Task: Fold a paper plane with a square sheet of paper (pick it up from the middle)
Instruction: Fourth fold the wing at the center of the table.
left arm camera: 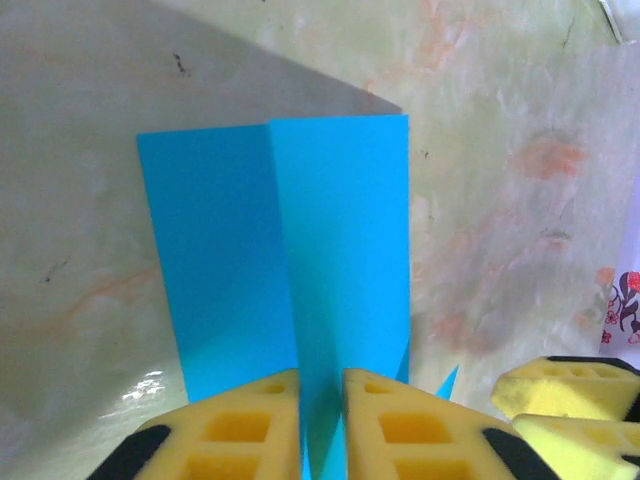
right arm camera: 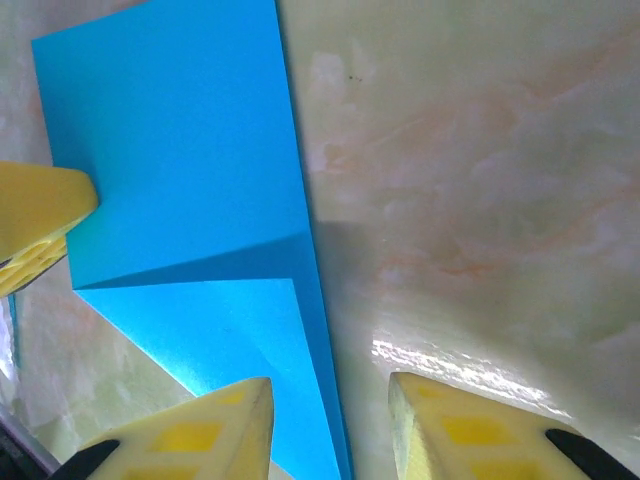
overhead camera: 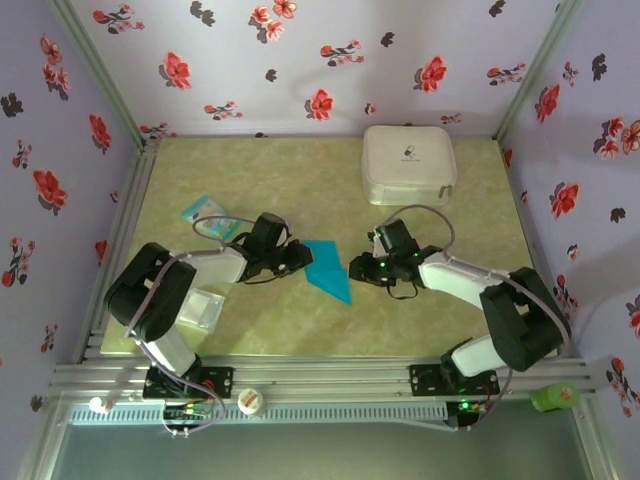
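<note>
I'm mid-fold. The thin teal-blue sheet of paper lies on the marbled green-beige tabletop at the centre of the overhead frame. It is already creased into a pointed shape, with its tip toward the lower right.

The left gripper is closing on a raised flap along the crease. At the bottom of its wrist view the paper runs up between the two yellow foam pads, which are nearly together. The right gripper sits just right of the paper with its jaws apart, straddling the long folded edge at the bottom of its own frame. I can't confirm that it touches anything.

I judge the next move is to pinch or press that edge. That calls for a steady hold, so the layers don't slide.

In both wrist views the paper's lower part is cut off or hidden behind the pads. From above, the grippers cover its side edges, so I can't tell how many folds are in.
</note>
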`<action>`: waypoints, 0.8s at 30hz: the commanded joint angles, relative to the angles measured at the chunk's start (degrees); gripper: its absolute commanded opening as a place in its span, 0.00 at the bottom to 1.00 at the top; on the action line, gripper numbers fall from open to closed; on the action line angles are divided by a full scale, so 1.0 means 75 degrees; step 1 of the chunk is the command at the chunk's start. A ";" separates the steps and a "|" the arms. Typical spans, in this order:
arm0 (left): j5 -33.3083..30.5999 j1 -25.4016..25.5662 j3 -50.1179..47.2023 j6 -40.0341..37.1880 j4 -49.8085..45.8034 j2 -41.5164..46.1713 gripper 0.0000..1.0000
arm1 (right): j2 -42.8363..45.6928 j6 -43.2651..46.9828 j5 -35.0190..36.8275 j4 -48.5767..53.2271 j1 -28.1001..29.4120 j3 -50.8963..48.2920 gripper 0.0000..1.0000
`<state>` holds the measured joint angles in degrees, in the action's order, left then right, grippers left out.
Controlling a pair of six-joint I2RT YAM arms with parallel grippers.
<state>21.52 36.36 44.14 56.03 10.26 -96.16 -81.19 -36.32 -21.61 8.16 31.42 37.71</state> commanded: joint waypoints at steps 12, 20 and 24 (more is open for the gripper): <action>0.0194 0.0026 0.0045 0.0651 0.0698 0.0071 0.02 | 0.1774 0.3693 0.4785 -0.2988 0.2985 -0.2141 0.42; 0.0055 0.0229 0.0044 0.0873 0.0771 0.0089 0.01 | 0.0411 0.5648 0.6011 -0.4127 0.3872 -0.1886 0.43; -0.0050 0.0232 0.0000 0.0885 0.0683 0.0161 0.01 | -0.0284 0.6038 0.6599 -0.4517 0.4104 -0.1736 0.43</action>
<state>22.06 37.78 44.21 61.69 14.98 -96.16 -81.01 3.33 20.86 -20.16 61.01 23.14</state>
